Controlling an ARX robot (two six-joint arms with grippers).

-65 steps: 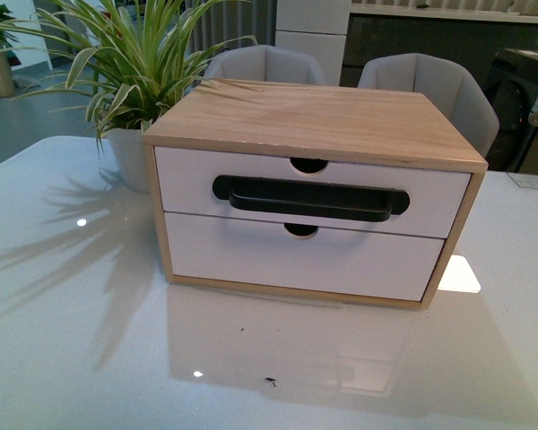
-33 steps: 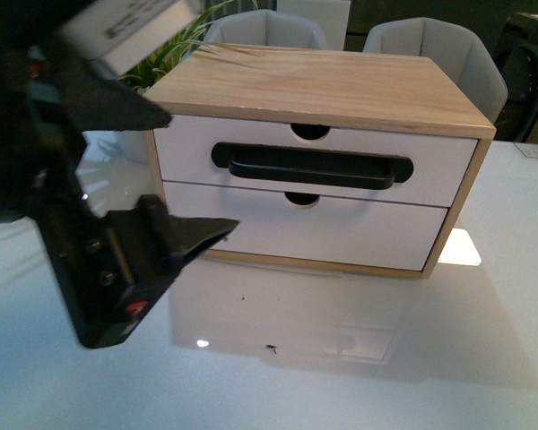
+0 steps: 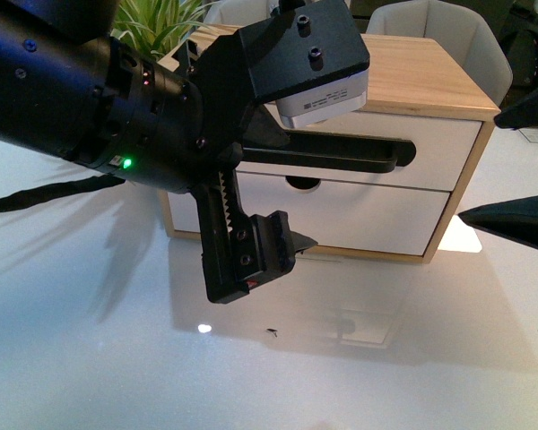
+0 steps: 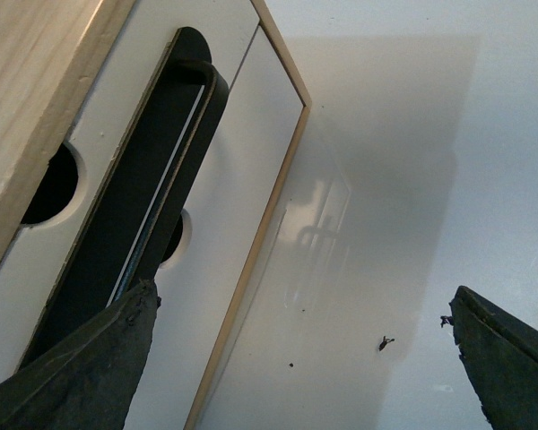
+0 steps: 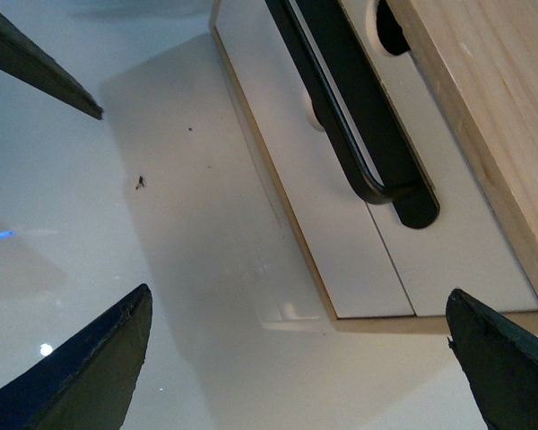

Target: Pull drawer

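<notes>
The drawer [image 3: 441,148] is the upper one in a light wood cabinet [image 3: 421,76]. Its white front sits flush, with a long black bar handle [image 3: 359,158]. My left gripper [image 3: 278,184] hangs open just in front of the handle's left part and hides it. In the left wrist view the open gripper [image 4: 300,358] is over the table beside the handle [image 4: 152,197], holding nothing. My right gripper [image 3: 520,166] is open at the right edge, clear of the cabinet. The right wrist view shows that gripper [image 5: 296,367] empty, with the handle [image 5: 350,116] beyond it.
Below the drawer is a plain white front [image 3: 377,219] with no handle. The cabinet stands on a glossy white table [image 3: 386,376]. A potted plant [image 3: 157,22] stands behind it on the left, and grey chairs [image 3: 430,22] are at the back.
My left arm has swung in from the left, up to the cabinet's front, and now covers its left half. The right gripper's fingers have come further in at the right edge.
</notes>
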